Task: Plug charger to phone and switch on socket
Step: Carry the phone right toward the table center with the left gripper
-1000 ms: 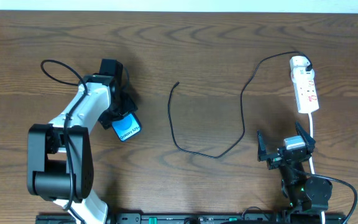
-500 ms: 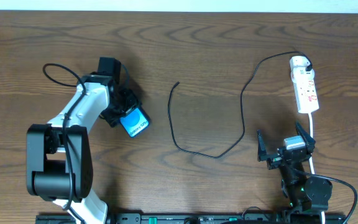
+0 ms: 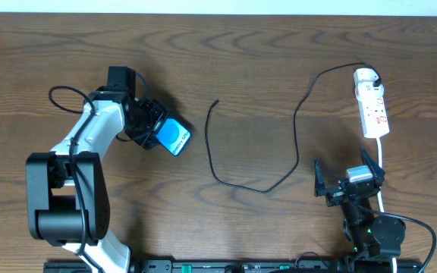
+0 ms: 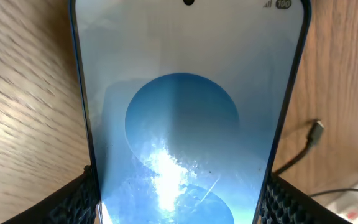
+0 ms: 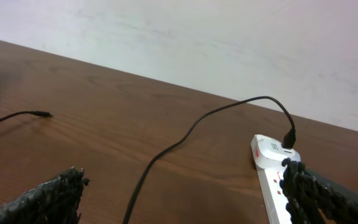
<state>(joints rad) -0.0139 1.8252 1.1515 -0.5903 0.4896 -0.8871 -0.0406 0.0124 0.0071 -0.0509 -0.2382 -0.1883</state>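
Observation:
My left gripper (image 3: 155, 130) is shut on the phone (image 3: 176, 137), whose blue screen fills the left wrist view (image 4: 185, 124). The phone points to the front right, with the charger's plug tip (image 3: 215, 101) about a phone length away; the tip also shows in the left wrist view (image 4: 316, 130). The thin black charger cable (image 3: 294, 121) loops across the table to the far end of the white socket strip (image 3: 372, 110). My right gripper (image 3: 349, 180) is open and empty near the front edge, just in front of the socket (image 5: 272, 180). The cable also shows in the right wrist view (image 5: 185, 137).
The socket's white cord (image 3: 382, 163) runs toward the front edge beside my right gripper. A pale wall (image 5: 197, 37) stands behind the table's far edge. My left arm's own black cable (image 3: 70, 83) loops over the table at far left.
My left gripper has turned and carried the phone up and to the right, closer to the charger's plug tip. The right arm, cable and socket have not moved.

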